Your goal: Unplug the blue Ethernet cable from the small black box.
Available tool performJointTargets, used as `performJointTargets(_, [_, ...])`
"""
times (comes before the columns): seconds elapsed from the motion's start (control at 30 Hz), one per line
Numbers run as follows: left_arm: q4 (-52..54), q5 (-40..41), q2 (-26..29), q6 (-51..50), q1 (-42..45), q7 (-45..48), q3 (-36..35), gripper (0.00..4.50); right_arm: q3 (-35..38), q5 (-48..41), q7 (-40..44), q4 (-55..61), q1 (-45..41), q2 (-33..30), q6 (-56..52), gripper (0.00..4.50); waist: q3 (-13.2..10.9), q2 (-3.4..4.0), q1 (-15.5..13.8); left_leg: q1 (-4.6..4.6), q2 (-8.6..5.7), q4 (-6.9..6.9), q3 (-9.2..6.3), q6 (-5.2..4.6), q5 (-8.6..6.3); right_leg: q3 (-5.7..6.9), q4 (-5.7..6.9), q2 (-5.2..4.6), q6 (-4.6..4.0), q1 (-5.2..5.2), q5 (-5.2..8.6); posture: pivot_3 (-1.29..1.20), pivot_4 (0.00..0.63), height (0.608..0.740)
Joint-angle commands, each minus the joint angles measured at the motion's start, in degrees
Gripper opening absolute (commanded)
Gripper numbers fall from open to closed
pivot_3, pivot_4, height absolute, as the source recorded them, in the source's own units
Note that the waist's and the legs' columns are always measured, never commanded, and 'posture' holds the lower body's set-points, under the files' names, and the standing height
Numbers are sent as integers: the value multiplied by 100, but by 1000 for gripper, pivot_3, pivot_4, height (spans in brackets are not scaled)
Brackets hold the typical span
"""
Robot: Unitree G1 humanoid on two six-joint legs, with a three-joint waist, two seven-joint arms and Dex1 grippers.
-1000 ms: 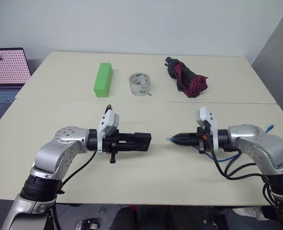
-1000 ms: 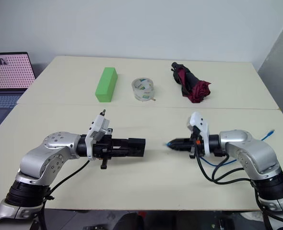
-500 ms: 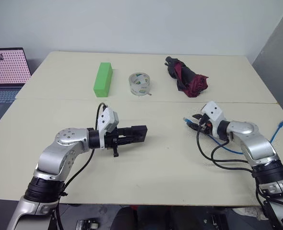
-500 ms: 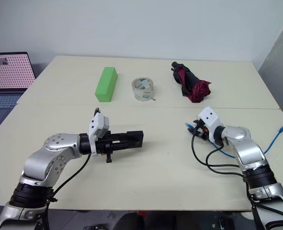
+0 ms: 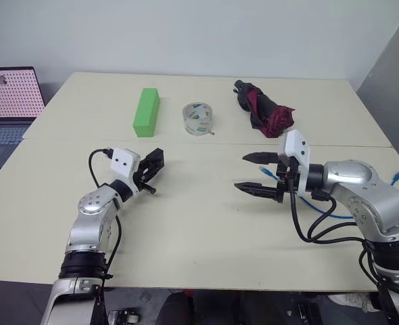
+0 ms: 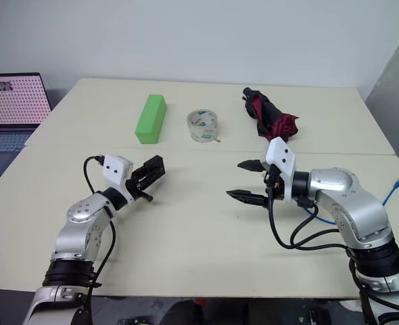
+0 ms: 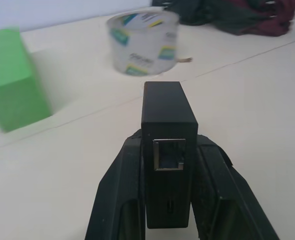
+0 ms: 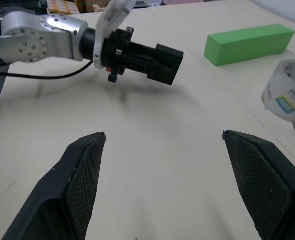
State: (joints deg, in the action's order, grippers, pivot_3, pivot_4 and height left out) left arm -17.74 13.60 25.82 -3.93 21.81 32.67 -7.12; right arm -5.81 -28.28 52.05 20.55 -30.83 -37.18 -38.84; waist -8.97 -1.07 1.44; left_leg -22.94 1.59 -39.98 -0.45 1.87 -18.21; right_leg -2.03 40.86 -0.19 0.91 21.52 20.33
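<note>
Clamping the small black box [image 7: 168, 145], left pincer [image 5: 151, 170] holds it aloft.

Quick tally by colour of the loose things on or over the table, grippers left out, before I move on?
Green: 1, the green block
Clear: 1, the tape roll
Black and maroon: 1, the folded umbrella
Black: 1, the small black box
Blue: 1, the blue Ethernet cable
Total: 5

1. Table [image 5: 206, 237]: block [image 5: 145, 112] at the back left, tape roll [image 5: 197, 119] right of it, umbrella [image 5: 264, 110] further right.
2. Laptop [image 5: 7, 108] beyond the table's left edge.
3. Cable [image 5: 335, 215] lies at the right, near the edge.
4. Box [image 7: 167, 145] sits left of centre.
</note>
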Motion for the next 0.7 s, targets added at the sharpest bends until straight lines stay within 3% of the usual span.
performJointTargets(0.03, [-223, -113, -108, 318, 43, -216, -107, 790, -9, -67, -84, 235, -151, 50, -99, 3975, 0, 0, -3, 0, -1, 0, 0, 0, 0, 0, 0, -1, 0, 0, 0, 0, 150, 740])
performJointTargets(0.07, [-269, -107, -124, 332, 29, -219, -107, 790, -18, -58, -90, 238, -160, 58, -112, 3975, 0, -1, -3, -1, -1, 0, 0, 0, 0, 0, -1, -1, 0, 0, 0, 0, 150, 740])
performJointTargets(0.13, [-301, -69, -145, 370, -55, -182, -111, 1498, -31, -50, -104, 251, -172, 63, -145, 4042, 1, 0, 6, 1, 0, 0, 1, 0, 0, 0, 1, -1, 0, 0, 0, 0, 150, 740])
performJointTargets(0.3, [-236, 57, -116, 267, -209, -125, -167, 2375, -47, -46, -123, 295, -159, 41, -223, 4042, 0, 0, 17, 1, 1, 0, 0, 1, 0, 1, 5, 0, 0, 3, 0, 0, 150, 740])
performJointTargets(0.5, [364, 136, 23, -118, -637, -102, -208, 3782, -52, -56, -132, 356, -124, 31, -292, 4042, 1, 0, 24, 1, 1, 1, -2, 1, 0, 2, 5, -1, 0, 2, 0, 0, 150, 740])
performJointTargets(0.7, [1748, 51, 464, -885, -1479, -136, -265, 3782, 70, -41, -202, 458, 119, -46, -275, 4042, 1, 0, 29, 1, 4, 4, -5, 0, 0, 4, 2, 0, 0, 2, 0, 0, 150, 740])
